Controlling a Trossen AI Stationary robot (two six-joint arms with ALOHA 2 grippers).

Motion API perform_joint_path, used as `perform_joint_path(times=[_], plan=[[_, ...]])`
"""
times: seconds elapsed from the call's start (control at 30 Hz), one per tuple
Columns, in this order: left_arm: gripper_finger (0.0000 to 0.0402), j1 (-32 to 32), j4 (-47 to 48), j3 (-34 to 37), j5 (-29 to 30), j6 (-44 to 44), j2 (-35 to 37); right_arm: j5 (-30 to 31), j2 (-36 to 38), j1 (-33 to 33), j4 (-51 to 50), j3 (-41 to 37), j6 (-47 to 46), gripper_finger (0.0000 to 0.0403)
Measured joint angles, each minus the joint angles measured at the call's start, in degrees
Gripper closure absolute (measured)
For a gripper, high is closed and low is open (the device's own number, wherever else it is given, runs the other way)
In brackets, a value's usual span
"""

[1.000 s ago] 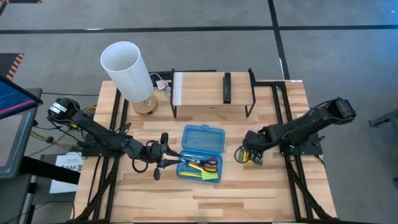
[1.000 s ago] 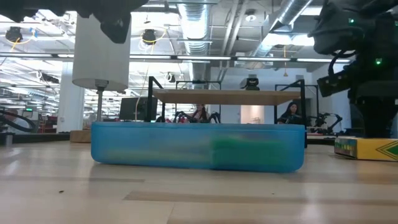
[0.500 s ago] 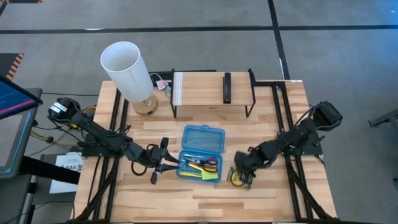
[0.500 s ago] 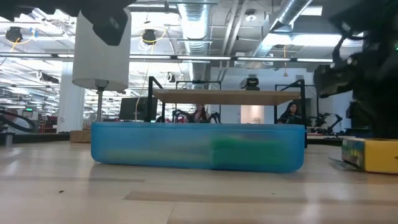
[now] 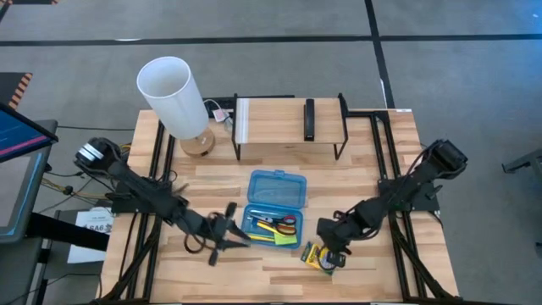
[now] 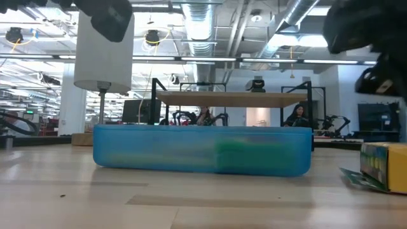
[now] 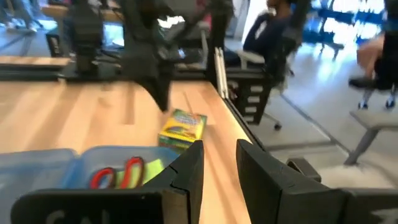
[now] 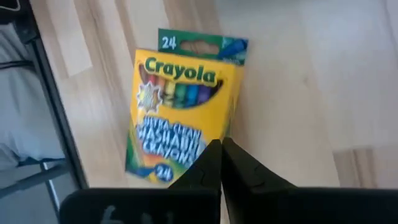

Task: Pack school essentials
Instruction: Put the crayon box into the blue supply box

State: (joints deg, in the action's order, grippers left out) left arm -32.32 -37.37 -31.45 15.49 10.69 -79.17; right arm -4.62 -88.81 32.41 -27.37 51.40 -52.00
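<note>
Wooden slat counter carries everything. At its far side, a white cylindrical lamp on a round wooden base, beside a black-framed shelf with a black bar-shaped object lying on it. Mid-counter, the blue translucent case lies open, lid back; inside are red-handled scissors, yellow and orange pencils and a green sticky-note pad at the near corner. The Crayola crayon box lies flat on the counter just beside the case, off its near right corner, outside it; flap end open in the right wrist view. Right pincer sits low over the box's edge, fingers nearly closed, pinching it. Left pincer hangs at the case's left near corner, fingers partly apart and empty. A seated person shows in the room beyond the counter.
</note>
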Motion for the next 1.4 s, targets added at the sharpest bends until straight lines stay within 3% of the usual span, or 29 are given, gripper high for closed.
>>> perform_joint_path(times=[0.27, 0.5, 0.7, 0.97, 1.4], plan=[[0.0320, -0.3, 3.5, -15.5, -2.0, -4.8, -17.1, 7.2, 2.3, 12.3, -3.6, 0.0, -10.1, 0.0383], [0.0320, 1.4, 21.0, -32.1, -0.6, -6.0, -28.8, 9.3, -4.1, 19.9, -3.6, 0.1, -21.6, 0.0383], [0.0320, 4.3, 30.0, -41.1, -0.3, -6.0, -35.1, 9.2, -9.8, 19.9, -3.0, 0.4, -22.8, 0.0379], [0.0320, 6.7, 32.3, -45.7, -9.5, -4.0, -41.6, 8.9, -9.4, 18.4, -3.5, 0.2, -22.5, 0.0372], [0.0320, 7.1, 34.2, -49.7, -7.0, -3.9, -46.7, 7.5, -9.3, 12.4, -7.9, 0.2, -14.4, 0.0371]])
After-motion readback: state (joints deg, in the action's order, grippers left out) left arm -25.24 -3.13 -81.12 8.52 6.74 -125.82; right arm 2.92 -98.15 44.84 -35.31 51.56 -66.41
